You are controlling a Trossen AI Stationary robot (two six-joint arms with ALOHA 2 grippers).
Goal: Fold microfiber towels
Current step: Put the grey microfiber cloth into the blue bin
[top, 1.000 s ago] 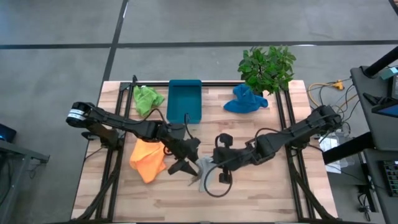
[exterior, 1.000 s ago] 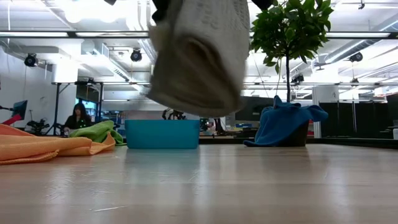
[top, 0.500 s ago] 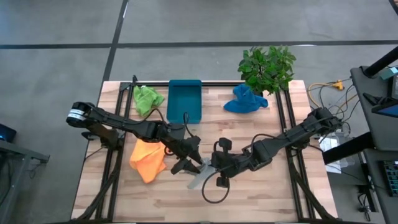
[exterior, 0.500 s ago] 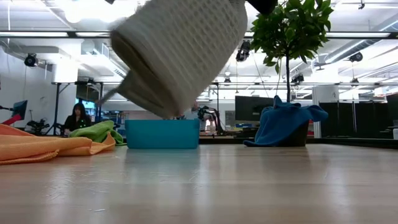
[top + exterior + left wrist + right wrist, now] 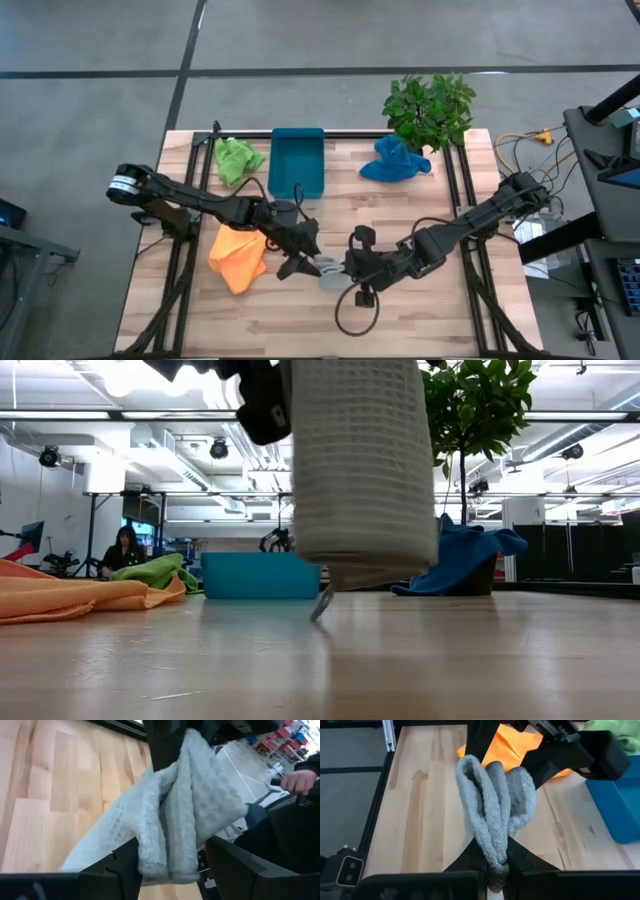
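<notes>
I have the grey towel (image 5: 496, 815) pinched tight in my right gripper (image 5: 497, 866), bunched in thick waffled folds and hanging just above the table's middle. My left gripper (image 5: 165, 865) stands open around its other side, not clamped. I judge the fold not yet begun; next comes laying it flat. Beyond lie the orange towel (image 5: 238, 255), then green (image 5: 236, 157) and blue (image 5: 393, 160).
</notes>
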